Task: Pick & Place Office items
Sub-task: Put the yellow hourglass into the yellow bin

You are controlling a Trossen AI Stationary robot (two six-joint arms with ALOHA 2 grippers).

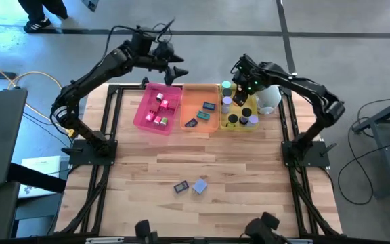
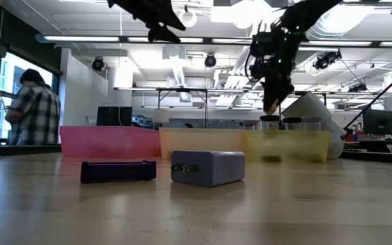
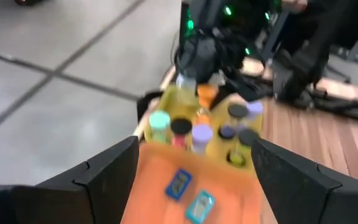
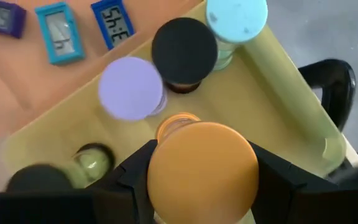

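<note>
Three trays stand side by side at the far edge: pink (image 1: 156, 108) with small red and pink blocks, orange (image 1: 202, 112) with flat blue rectangles (image 4: 58, 31), yellow (image 1: 239, 115) with round rolls capped lavender (image 4: 131, 87), black (image 4: 184, 50) and light blue (image 4: 236, 18). My right gripper (image 1: 237, 87) hangs over the yellow tray, shut on an orange-capped roll (image 4: 201, 165). My left gripper (image 1: 178, 71) is open, high above the pink tray's far edge. A dark purple flat rectangle (image 1: 180, 187) and a lavender block (image 1: 200, 186) lie flat on the near table. My right gripper pinches the orange-capped roll between its two fingers (image 4: 135, 180), just under the cap (image 4: 201, 149), coming from above and pointing down. The roll stands upright in the hold, over the yellow tray (image 4: 272, 81). Whether its bottom touches the tray floor, I cannot tell.
A white cup (image 1: 269, 98) lies right of the yellow tray, close behind my right arm. A person (image 2: 33, 109) stands beyond the table's far left. Bare wood stretches between the trays and the two pieces near the front edge.
</note>
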